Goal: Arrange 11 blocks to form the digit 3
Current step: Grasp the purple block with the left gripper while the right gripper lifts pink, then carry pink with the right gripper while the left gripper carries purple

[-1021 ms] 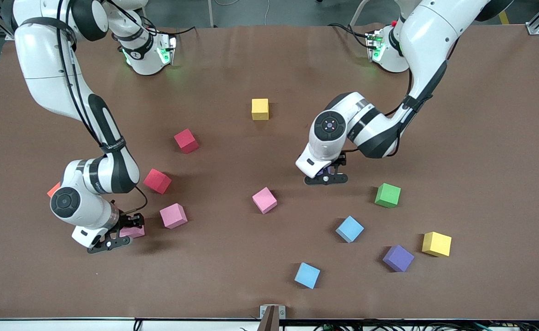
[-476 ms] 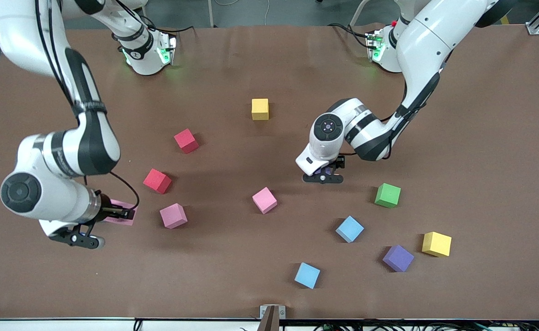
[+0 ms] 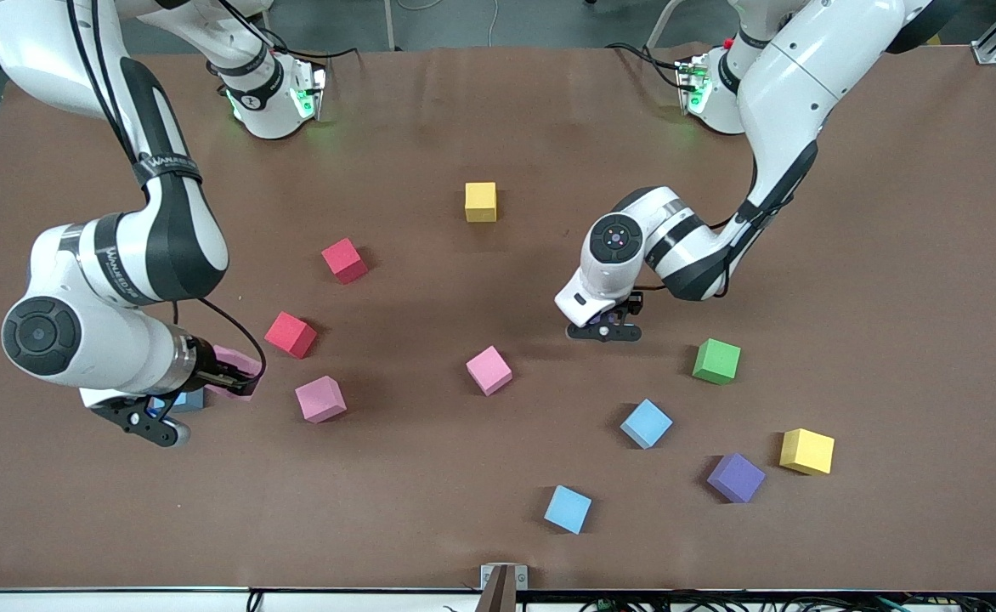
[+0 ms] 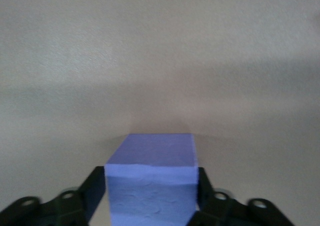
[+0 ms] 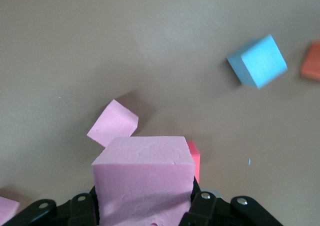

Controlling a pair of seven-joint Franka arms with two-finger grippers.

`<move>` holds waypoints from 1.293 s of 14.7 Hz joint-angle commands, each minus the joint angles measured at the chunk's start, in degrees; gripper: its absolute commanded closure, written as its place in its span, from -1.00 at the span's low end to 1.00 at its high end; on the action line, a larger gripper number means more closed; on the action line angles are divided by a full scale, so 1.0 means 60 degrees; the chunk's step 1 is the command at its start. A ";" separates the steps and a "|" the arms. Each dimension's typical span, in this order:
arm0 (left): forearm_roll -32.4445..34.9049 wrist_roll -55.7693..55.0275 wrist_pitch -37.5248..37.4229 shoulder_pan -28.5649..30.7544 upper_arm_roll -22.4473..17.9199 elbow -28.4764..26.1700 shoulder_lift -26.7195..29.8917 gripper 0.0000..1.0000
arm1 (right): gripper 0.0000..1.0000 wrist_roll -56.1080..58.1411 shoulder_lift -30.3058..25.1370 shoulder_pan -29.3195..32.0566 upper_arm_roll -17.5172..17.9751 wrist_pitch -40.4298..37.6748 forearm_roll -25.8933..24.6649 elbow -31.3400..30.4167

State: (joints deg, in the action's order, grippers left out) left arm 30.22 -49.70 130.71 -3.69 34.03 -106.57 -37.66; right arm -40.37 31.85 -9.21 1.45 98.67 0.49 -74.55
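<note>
Over the brown table (image 3: 498,127), right jaws grip a pink cube (image 5: 145,178), left jaws a purple one (image 4: 150,188).

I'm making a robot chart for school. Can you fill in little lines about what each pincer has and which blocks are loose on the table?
left pincer: closed around a purple block, low at the table
right pincer: holds a pink block up over the right arm's end of the table
loose blocks: pink, green, yellow, second purple block
digit 3: not started
</note>
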 commanded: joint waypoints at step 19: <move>-0.1096 -0.7240 -0.0952 0.0805 0.0510 0.0562 0.0842 0.70 | 1.00 -1.2869 -0.4766 -0.3225 0.1045 0.6551 0.0534 -1.0190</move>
State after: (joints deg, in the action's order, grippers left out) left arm 24.74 -87.75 127.72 0.91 36.76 -103.99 -33.67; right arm -113.00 6.70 -28.55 4.96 135.13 3.09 -130.21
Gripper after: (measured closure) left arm 0.762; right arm 0.392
